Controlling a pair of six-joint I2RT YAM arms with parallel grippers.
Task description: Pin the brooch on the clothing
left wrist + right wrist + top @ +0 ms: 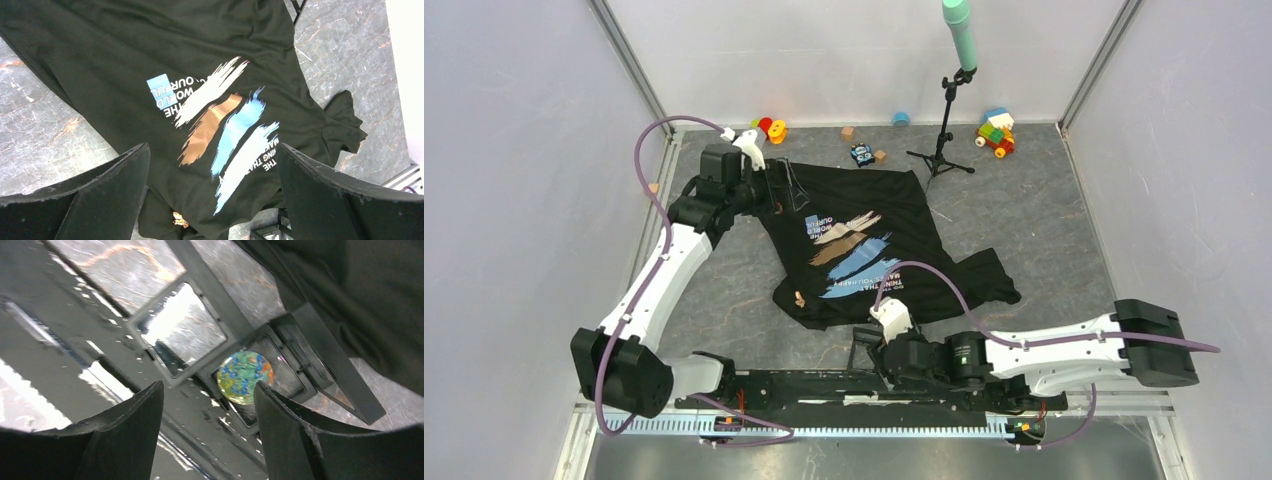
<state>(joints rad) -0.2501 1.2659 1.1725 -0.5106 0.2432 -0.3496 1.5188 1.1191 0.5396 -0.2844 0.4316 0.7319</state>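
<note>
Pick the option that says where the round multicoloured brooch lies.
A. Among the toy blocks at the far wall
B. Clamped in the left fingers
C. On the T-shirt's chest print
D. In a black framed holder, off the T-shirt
D: the right wrist view shows the brooch lying in the black holder beside the T-shirt, with the right fingers apart around it.

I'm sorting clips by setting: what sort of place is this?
Probably a robot lab test cell, not a home: plain white panel walls box in the grey table, a microphone stands at the back, and toy blocks lie scattered there.
</note>
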